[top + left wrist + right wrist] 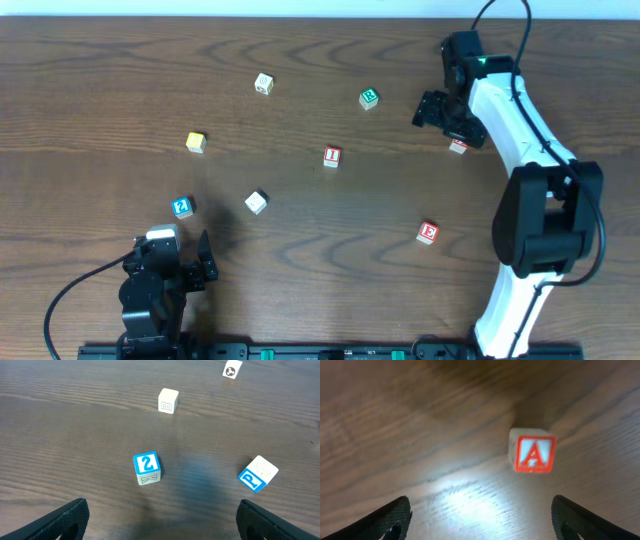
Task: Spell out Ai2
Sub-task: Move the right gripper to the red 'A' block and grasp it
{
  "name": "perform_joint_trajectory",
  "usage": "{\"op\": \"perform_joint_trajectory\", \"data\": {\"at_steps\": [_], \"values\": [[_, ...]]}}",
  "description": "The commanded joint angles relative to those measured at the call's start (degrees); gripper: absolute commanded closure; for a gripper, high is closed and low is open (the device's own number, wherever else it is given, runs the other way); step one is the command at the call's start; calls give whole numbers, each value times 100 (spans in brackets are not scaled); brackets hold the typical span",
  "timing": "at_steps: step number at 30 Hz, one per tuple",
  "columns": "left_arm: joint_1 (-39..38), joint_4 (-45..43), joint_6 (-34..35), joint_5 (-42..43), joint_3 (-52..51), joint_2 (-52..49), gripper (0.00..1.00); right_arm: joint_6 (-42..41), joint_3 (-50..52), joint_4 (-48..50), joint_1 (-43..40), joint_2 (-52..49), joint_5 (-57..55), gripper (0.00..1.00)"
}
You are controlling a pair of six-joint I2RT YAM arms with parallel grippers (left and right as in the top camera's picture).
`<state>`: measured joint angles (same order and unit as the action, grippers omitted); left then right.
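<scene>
The red A block (532, 452) lies on the table just ahead and right of my open, empty right gripper (482, 525); from overhead the A block (458, 146) peeks out beside the right gripper (445, 120) at the far right. The red I block (332, 156) lies mid-table. The blue 2 block (146, 467) lies ahead of my open, empty left gripper (162, 522). From overhead the 2 block (182, 207) sits just beyond the left gripper (185, 265) near the front left.
Other blocks are scattered about: a blue P block (257, 473) (256, 202), a yellow one (195, 142), a white one (263, 83), a green one (369, 98) and a red one (428, 232). The right arm (530, 200) runs along the right side.
</scene>
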<state>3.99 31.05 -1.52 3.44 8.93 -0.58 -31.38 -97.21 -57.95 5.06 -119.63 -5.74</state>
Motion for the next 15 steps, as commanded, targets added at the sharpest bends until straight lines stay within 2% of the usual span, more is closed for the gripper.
{"op": "perform_joint_trajectory", "data": {"at_steps": [1,7,15], "values": [[22,-22,22,-55,-61,37,5,-203,26,140,-186,-46,-195,10],[22,-22,22,-55,-61,37,5,-168,31,221,-463,-286,-57,9],[22,-22,22,-57,-61,37,5,146,57,164,-632,-525,173,12]]}}
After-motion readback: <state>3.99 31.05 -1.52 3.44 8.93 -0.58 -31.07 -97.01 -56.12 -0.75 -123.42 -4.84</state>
